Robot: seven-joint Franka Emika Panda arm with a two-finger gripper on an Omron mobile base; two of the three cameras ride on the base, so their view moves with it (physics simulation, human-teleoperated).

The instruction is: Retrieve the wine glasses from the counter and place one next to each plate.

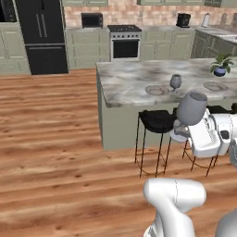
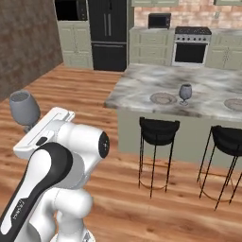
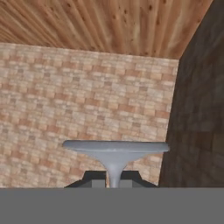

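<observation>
My gripper [image 3: 114, 180] is shut on the stem of the larger, darker wine glass [image 1: 192, 107], held upright in the air in front of the counter [image 1: 129, 78], above the stools. The same glass [image 2: 24, 108] rises at the far left of the right base view. The hand view shows its disc foot [image 3: 116, 147] just above my dark fingertips [image 3: 93, 179]. The smaller, paler wine glass [image 1: 175, 82] stands on the marble beside the left plate [image 1: 157, 90]; a second plate [image 1: 215, 86] lies further right. The paler glass [image 2: 185, 92] and both plates [image 2: 163, 98] [image 2: 235, 104] also show from the right.
Black bar stools [image 1: 156, 121] [image 2: 159, 131] stand along the counter's near side. A potted plant [image 1: 221, 66] sits at the counter's far right. A stove [image 1: 125, 42] and a black fridge [image 1: 42, 34] line the back wall. Wooden floor spreads to the left.
</observation>
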